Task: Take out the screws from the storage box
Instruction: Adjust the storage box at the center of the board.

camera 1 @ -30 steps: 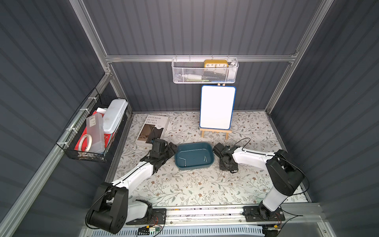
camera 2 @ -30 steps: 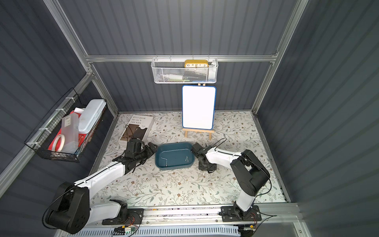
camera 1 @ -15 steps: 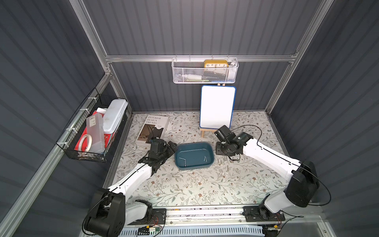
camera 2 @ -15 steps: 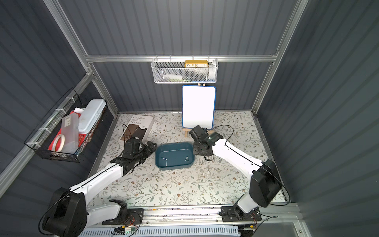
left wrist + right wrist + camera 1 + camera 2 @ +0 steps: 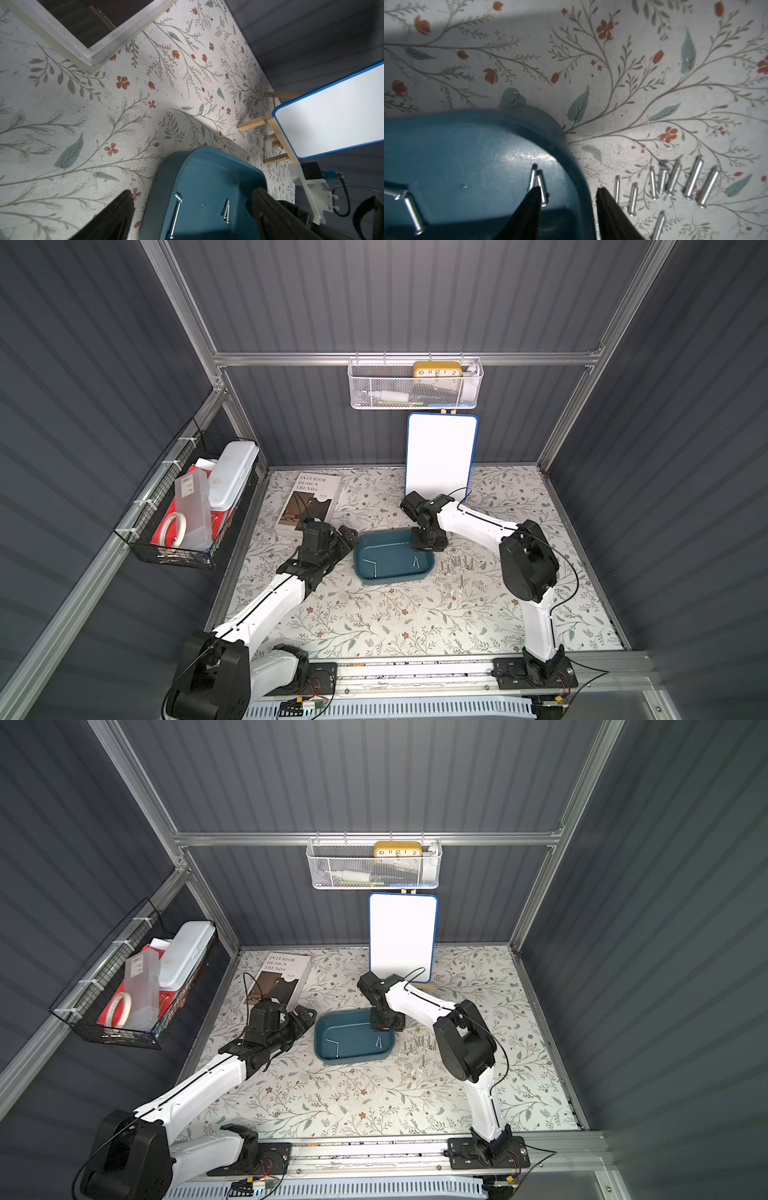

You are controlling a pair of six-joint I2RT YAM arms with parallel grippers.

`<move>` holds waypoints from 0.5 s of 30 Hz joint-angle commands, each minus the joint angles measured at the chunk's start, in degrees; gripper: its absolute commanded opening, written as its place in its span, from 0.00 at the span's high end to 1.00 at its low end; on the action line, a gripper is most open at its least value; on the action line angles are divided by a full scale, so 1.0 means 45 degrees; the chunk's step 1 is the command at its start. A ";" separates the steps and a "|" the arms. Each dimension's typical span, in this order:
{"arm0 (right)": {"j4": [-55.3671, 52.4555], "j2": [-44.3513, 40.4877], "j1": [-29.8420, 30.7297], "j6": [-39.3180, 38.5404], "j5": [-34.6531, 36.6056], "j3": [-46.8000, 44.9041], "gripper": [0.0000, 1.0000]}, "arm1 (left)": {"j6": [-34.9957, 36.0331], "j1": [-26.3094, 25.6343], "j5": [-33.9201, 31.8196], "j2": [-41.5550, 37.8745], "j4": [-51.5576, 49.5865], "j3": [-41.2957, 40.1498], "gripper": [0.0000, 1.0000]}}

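right claw point(image 5: 568, 188) back over box point(image 5: 467, 145), parted, empty; left claw point(image 5: 192, 192) wide. screws point(image 5: 538, 180) remain inside: next, grip box's right wall.

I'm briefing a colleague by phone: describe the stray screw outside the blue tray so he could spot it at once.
Find the teal storage box mid-table. Beside it, on the side of the right arm, a row of screws lies on the floral table. The stray screw lies alone, nearer the base rail than that row.
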 commanded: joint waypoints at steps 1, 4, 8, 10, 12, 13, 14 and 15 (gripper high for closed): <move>-0.0702 0.0227 0.0011 0.0074 0.0545 0.0450 0.57 | -0.0199 0.0029 -0.0076 -0.0270 -0.0263 0.0260 0.07; -0.0751 0.0454 0.0009 0.0091 0.0265 0.0618 0.68 | -0.0223 0.0029 -0.0098 -0.0405 -0.0290 0.0214 0.07; -0.1124 0.0459 0.0009 0.0196 0.0282 0.0891 0.85 | -0.0177 0.0029 -0.0169 -0.0466 -0.0388 0.0254 0.07; -0.1177 0.0421 0.0019 0.0211 0.0338 0.0883 0.92 | -0.0163 0.0029 -0.0208 -0.0498 -0.0371 0.0235 0.07; -0.1316 0.0436 0.0009 0.0196 0.0108 0.0958 0.99 | -0.0182 0.0029 -0.0245 -0.0500 -0.0412 0.0274 0.08; -0.1449 0.0455 0.0009 0.0157 -0.0052 0.1000 1.00 | -0.0178 0.0029 -0.0234 -0.0541 -0.0482 0.0322 0.08; -0.1613 0.0456 0.0009 0.0132 -0.0187 0.1103 1.00 | -0.0169 0.0035 -0.0260 -0.0573 -0.0523 0.0361 0.07; -0.1861 0.0456 0.0009 0.0096 -0.0300 0.1221 1.00 | -0.0181 0.0029 -0.0282 -0.0620 -0.0591 0.0458 0.07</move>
